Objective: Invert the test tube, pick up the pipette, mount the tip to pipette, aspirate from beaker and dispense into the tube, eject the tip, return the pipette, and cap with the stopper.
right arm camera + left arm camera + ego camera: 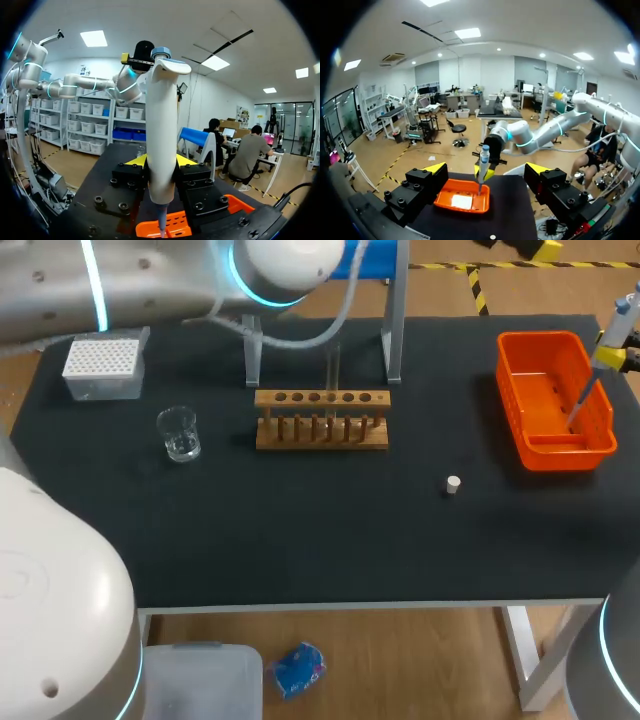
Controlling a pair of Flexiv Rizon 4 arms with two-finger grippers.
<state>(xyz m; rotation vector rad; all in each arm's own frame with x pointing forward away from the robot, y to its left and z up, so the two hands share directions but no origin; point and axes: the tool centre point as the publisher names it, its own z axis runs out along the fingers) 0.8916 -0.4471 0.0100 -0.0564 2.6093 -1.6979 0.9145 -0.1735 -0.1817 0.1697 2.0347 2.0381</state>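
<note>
Black, matte cloth covers the desk (300,540), flat and plain. Orange moulded plastic makes the largest container, a rectangular basket (560,455) with slotted walls, set along the right edge. A pale patch lies on its floor, but what it is cannot be told.

Varnished wood forms the tube rack (322,420) near the middle of the far edge, with a top rail drilled with a row of round holes over thin dowels. Just behind it is a stand (392,330) with pale upright legs and a blue top. At the far left corner sits a translucent tip box (102,368), its lid area a white grid of small dots. Nearer than the box is a clear glass beaker (180,435), a cylinder with a little clear liquid at its bottom.

My right tool (161,161) hangs over the basket with both yellow-tipped fingers pressed to the sides of the pipette (161,125). The pipette is smooth, pale grey and upright, and its thin lower end points down into the basket. My left tool (486,170) is spread wide, with nothing between its fingers.

One clear test tube (333,368) stands upright in the rack. Which end is up cannot be told. A small pale cylindrical stopper (453,484) lies on the cloth between rack and basket.
</note>
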